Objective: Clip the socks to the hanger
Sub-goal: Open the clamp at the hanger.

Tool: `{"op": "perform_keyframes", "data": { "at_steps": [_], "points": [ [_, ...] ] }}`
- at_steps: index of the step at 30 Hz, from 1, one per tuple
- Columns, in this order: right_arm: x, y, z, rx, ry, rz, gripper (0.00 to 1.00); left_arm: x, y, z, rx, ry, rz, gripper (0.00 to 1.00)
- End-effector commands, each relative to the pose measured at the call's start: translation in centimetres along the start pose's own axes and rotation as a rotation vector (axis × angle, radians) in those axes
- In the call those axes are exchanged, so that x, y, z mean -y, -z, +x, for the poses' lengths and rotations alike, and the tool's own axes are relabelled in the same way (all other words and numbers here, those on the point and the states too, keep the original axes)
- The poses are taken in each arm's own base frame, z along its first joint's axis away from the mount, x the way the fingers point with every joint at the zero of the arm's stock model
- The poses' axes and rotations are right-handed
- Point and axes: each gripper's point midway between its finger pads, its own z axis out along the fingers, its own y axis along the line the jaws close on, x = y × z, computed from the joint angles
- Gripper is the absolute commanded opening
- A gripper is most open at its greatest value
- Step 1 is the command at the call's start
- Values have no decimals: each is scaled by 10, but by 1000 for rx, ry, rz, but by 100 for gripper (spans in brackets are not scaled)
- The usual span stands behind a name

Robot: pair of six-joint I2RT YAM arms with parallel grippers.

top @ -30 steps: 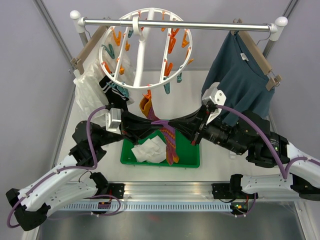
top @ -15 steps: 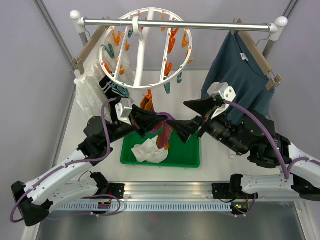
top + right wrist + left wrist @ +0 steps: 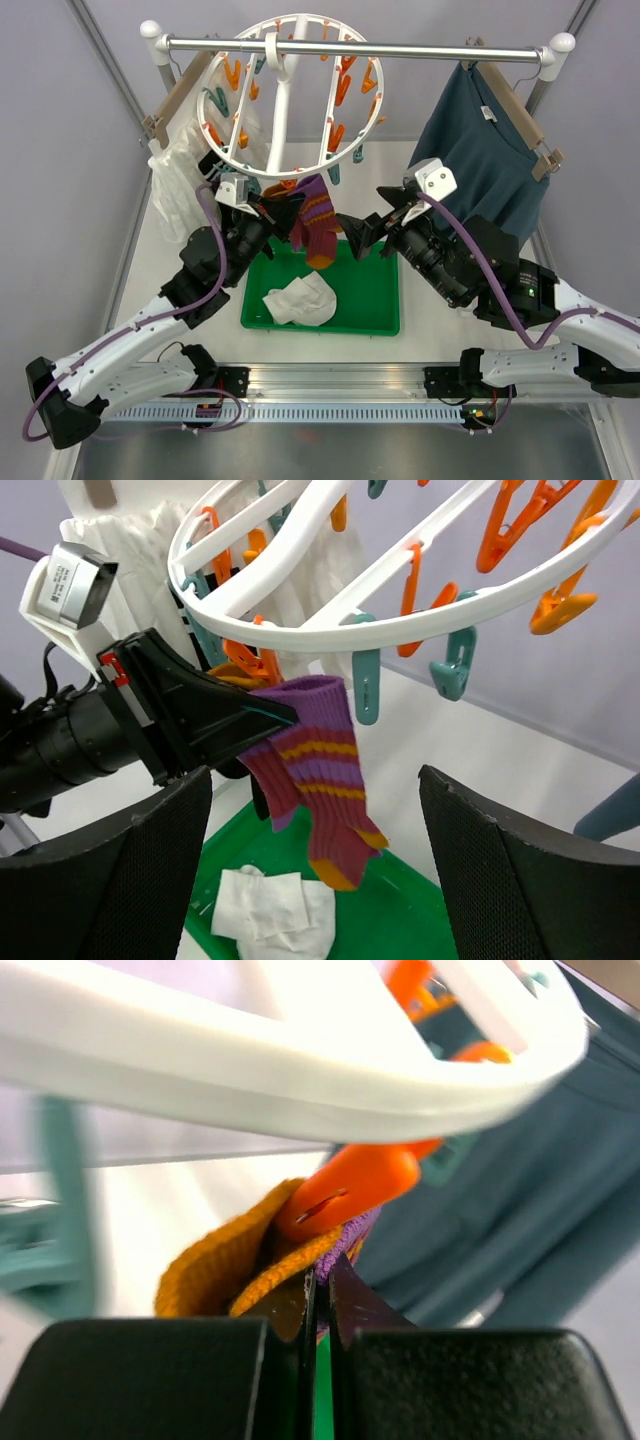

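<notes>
A maroon, purple and orange striped sock (image 3: 315, 220) hangs by its cuff from my left gripper (image 3: 285, 205), which is shut on it just under the near rim of the white ring hanger (image 3: 278, 120). In the left wrist view orange knit (image 3: 215, 1265) bulges above the closed fingertips (image 3: 320, 1270), touching an orange clip (image 3: 345, 1190) below the ring (image 3: 300, 1080). My right gripper (image 3: 315, 772) stands open, facing the dangling sock (image 3: 310, 740) and apart from it. A white cloth (image 3: 298, 298) lies in the green tray (image 3: 370, 300).
The hanger hangs from a metal rail (image 3: 350, 45). A teal shirt (image 3: 480, 150) hangs at the right, close behind my right arm, and a white garment (image 3: 180, 170) at the left. Teal clips (image 3: 366, 685) dangle beside the sock.
My right gripper has let go of the striped sock, opened wide and drawn back. The left gripper has shut on the cuff and moved the sock from over the tray to the ring.
</notes>
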Motion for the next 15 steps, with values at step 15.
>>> {"op": "perform_keyframes", "data": {
  "at_steps": [15],
  "points": [
    [13,-29,15,15,111,-126,62,-55,30,-56,160,-3,-343,2]
  ]
}}
